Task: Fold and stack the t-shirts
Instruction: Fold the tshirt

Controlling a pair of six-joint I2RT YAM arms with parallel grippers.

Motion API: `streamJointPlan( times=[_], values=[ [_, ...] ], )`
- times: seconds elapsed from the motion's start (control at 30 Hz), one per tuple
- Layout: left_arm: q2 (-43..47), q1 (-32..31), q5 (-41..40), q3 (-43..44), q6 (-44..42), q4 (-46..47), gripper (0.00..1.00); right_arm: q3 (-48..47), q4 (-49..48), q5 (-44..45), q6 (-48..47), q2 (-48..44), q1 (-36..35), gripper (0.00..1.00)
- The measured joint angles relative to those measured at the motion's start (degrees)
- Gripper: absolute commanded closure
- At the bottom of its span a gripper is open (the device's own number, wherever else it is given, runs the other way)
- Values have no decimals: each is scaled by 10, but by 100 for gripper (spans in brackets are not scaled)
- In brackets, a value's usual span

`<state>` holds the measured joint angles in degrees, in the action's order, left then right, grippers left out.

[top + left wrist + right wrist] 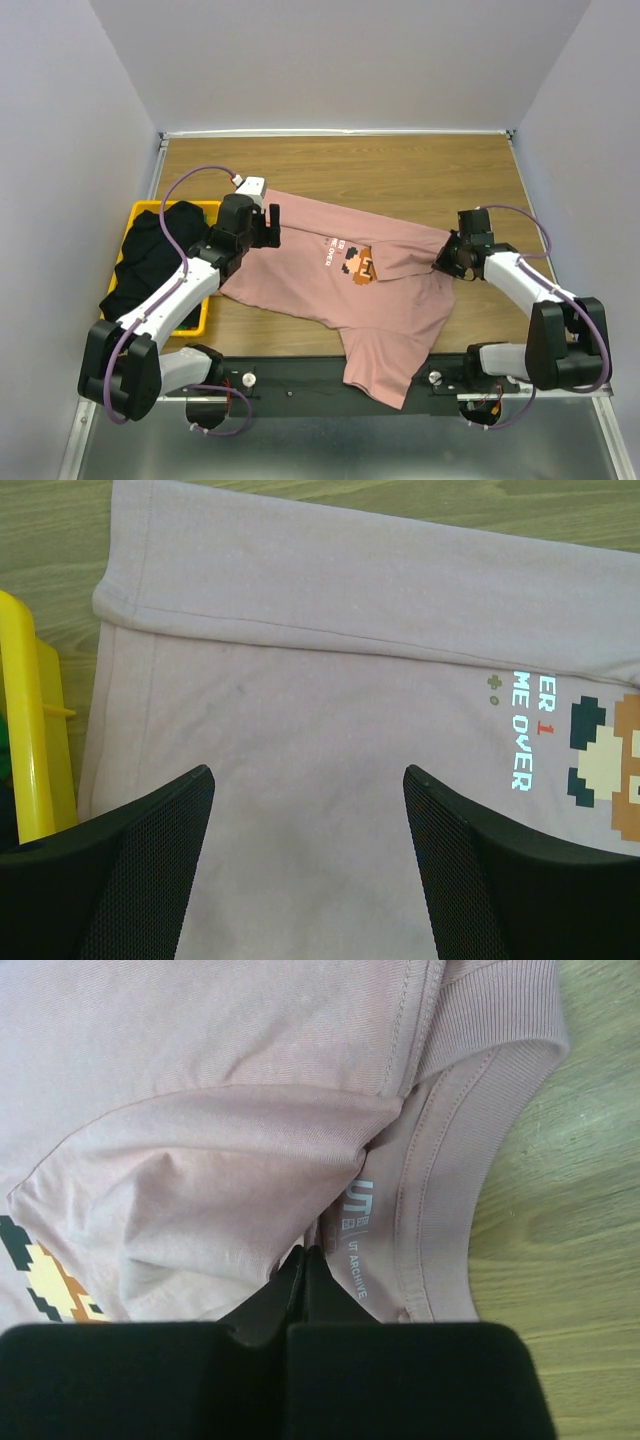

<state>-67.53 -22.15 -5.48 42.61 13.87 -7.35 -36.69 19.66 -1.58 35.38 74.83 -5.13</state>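
On the table [400, 170], centre: pink shirt [330, 285] lies spread with its print [358, 265] up, one end draped over the near edge. Left pincer [310, 780] is open above the shirt's left end; can't tell if it touches. Right pincer [303, 1260] is clamped on a pinch of cloth just beside the collar [470, 1160], at the shirt's right end. Black shirt [155, 255] is heaped in the basket [200, 322], left of the pink one.

likely lab booth, white walls [350, 60], wood table [400, 170]
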Motion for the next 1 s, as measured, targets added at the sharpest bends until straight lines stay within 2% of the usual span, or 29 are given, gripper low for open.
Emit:
streamJointPlan(
  times=[0.5,1.0],
  values=[
    [0,0,2,0,0,0,16,10,69,-61,19,-105,0,99],
    [0,0,10,0,-4,0,16,39,93,-122,53,-131,-17,99]
  ],
)
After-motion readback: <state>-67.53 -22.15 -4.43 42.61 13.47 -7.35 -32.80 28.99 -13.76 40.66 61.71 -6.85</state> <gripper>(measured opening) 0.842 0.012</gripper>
